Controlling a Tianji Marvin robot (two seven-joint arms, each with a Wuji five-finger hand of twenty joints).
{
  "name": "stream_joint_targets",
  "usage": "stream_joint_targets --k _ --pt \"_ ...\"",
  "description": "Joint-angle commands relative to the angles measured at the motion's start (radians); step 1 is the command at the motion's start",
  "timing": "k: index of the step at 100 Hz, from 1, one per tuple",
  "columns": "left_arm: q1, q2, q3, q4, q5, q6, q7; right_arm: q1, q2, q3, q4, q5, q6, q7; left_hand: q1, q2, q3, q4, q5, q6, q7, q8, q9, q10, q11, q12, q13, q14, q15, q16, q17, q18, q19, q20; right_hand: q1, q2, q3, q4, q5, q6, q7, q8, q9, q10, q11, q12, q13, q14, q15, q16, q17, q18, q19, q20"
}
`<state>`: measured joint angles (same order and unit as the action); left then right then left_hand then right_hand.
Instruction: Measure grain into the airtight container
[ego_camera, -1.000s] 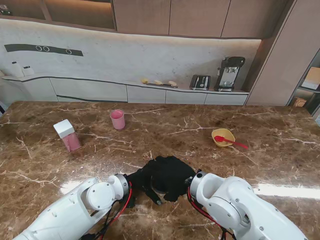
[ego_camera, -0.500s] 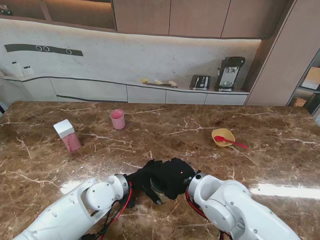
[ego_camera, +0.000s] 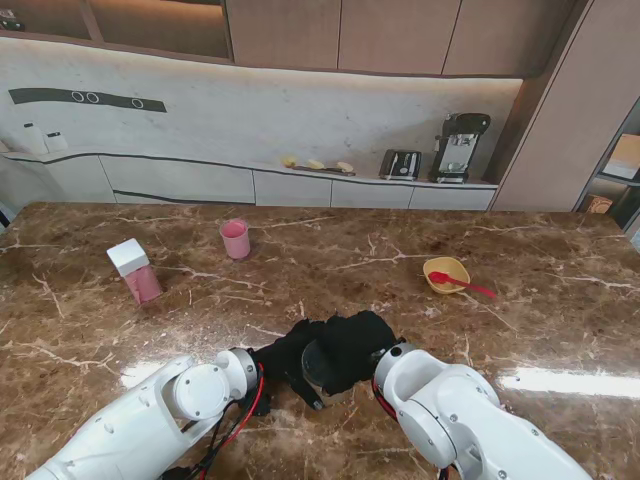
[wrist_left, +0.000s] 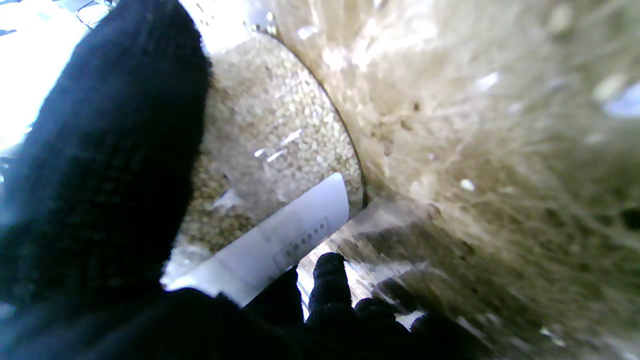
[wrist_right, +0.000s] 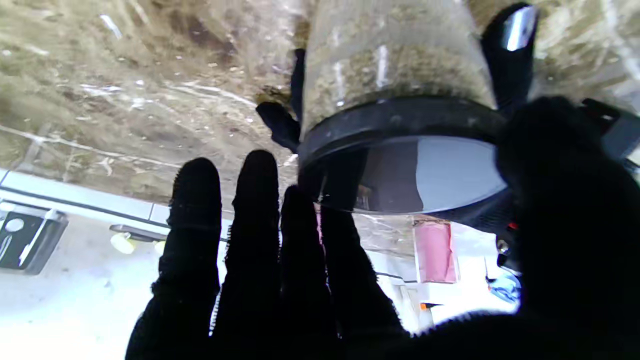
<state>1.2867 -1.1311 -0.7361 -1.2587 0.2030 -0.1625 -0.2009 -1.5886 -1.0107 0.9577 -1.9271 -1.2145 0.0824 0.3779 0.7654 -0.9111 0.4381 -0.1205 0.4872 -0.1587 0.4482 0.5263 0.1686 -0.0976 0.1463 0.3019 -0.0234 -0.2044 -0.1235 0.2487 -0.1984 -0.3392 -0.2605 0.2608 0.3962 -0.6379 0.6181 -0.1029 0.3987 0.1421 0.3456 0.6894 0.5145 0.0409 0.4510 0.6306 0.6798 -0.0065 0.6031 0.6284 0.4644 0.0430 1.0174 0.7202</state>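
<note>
Right hand (ego_camera: 352, 345) shifted rightward off jar (ego_camera: 318, 366); lid now exposed. Left hand (ego_camera: 285, 355) grips jar of grain, near me on table (ego_camera: 520, 300). Right hand fingers spread, holds nothing. Lid on; measuring not begun.

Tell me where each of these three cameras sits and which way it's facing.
Stand: above the shoulders, looking down at the table; both arms, left hand, right hand.
Left wrist: along gloved fingers wrapped round the grain jar.
Right wrist: along fingers at the jar's black lid.
All three share the jar.
</note>
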Motion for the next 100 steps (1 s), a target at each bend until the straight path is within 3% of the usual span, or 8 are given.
stream_joint_targets --k 1,12,30,37,46,66,80,100 --pt "0.03 0.005 0.022 0.051 0.005 0.015 -0.02 -0.005 -0.004 0.004 0.027 0.035 -0.052 -0.023 0.083 0.359 0.161 0.024 0.262 -0.13 0.464 0.076 0.025 -0.016 0.029 0.003 0.065 0.213 0.16 0.073 0.147 0.428 0.307 0.037 0.15 -0.029 0.111 0.046 0.083 -0.061 0.067 0.044 0.053 -0.032 0.046 0.055 0.059 -0.024 0.039 0.031 0.038 -0.002 0.062 -0.001" --pt "0.028 0.005 0.023 0.052 0.004 0.015 -0.02 0.01 0.016 0.046 0.024 0.204 -0.231 0.085 0.084 0.358 0.162 0.025 0.261 -0.131 0.464 0.075 0.026 -0.017 0.031 0.003 0.065 0.213 0.16 0.075 0.147 0.429 0.308 0.038 0.241 -0.136 0.599 -0.001 -0.152 -0.094 -0.285 -0.132 -0.315 0.028 -0.285 -0.22 -0.48 0.065 -0.5 -0.366 -0.355 -0.021 -0.429 -0.27" --pt "0.027 0.004 0.026 0.056 0.003 0.009 -0.018 0.015 0.023 0.057 0.018 0.269 -0.228 0.131 0.082 0.357 0.164 0.024 0.262 -0.133 0.465 0.075 0.026 -0.017 0.034 0.004 0.065 0.214 0.162 0.079 0.147 0.43 0.309 0.041 0.153 -0.121 0.446 -0.007 -0.229 -0.051 -0.402 -0.649 -0.394 0.098 -0.478 -0.526 -0.623 0.088 -0.62 -0.489 -0.485 -0.037 -0.572 -0.329" --pt "0.027 0.003 0.027 0.057 0.003 0.007 -0.016 0.007 0.018 0.055 0.019 0.243 -0.213 0.104 0.082 0.355 0.165 0.024 0.263 -0.134 0.466 0.075 0.026 -0.017 0.035 0.004 0.065 0.214 0.162 0.08 0.147 0.43 0.31 0.042 0.079 -0.107 0.33 -0.015 -0.237 -0.028 -0.366 -0.574 -0.393 0.09 -0.462 -0.431 -0.61 0.084 -0.592 -0.427 -0.461 -0.034 -0.55 -0.312" --pt "0.028 0.003 0.026 0.057 0.005 0.008 -0.016 -0.007 0.009 0.045 0.013 0.132 -0.173 0.046 0.08 0.356 0.167 0.023 0.261 -0.133 0.465 0.074 0.026 -0.017 0.036 0.004 0.065 0.213 0.163 0.082 0.146 0.43 0.31 0.043 -0.008 -0.051 0.211 -0.024 -0.259 0.023 -0.249 -0.088 -0.338 0.059 -0.309 -0.24 -0.449 0.069 -0.45 -0.326 -0.355 -0.021 -0.433 -0.228" --pt "0.033 0.005 0.019 0.052 0.008 0.011 -0.016 -0.009 -0.003 0.01 0.025 0.034 -0.085 -0.043 0.08 0.356 0.168 0.023 0.262 -0.131 0.466 0.074 0.026 -0.016 0.037 0.003 0.065 0.214 0.162 0.084 0.146 0.431 0.309 0.044 -0.001 0.001 -0.006 0.04 0.042 -0.059 0.047 0.095 -0.007 -0.015 0.044 0.054 0.05 -0.019 0.013 -0.005 0.074 -0.008 0.004 -0.031" --pt "0.035 0.006 0.017 0.051 0.008 0.01 -0.018 0.007 0.01 0.034 0.019 0.192 -0.185 0.07 0.081 0.357 0.169 0.023 0.26 -0.13 0.468 0.077 0.026 -0.016 0.036 0.003 0.065 0.214 0.161 0.084 0.146 0.43 0.309 0.044 0.272 -0.139 0.616 0.0 -0.034 -0.155 -0.217 -0.118 -0.164 0.017 -0.255 -0.23 -0.35 0.122 -0.488 -0.357 -0.216 -0.003 -0.425 -0.377" --pt "0.036 0.007 0.016 0.049 0.007 0.012 -0.02 0.017 0.028 0.058 0.004 0.285 -0.247 0.159 0.08 0.36 0.169 0.023 0.256 -0.128 0.468 0.077 0.026 -0.014 0.037 0.003 0.065 0.213 0.161 0.084 0.146 0.43 0.308 0.044 0.134 -0.139 0.431 -0.012 -0.236 -0.094 -0.395 -0.55 -0.393 0.084 -0.476 -0.523 -0.624 0.086 -0.622 -0.533 -0.458 -0.062 -0.622 -0.42"
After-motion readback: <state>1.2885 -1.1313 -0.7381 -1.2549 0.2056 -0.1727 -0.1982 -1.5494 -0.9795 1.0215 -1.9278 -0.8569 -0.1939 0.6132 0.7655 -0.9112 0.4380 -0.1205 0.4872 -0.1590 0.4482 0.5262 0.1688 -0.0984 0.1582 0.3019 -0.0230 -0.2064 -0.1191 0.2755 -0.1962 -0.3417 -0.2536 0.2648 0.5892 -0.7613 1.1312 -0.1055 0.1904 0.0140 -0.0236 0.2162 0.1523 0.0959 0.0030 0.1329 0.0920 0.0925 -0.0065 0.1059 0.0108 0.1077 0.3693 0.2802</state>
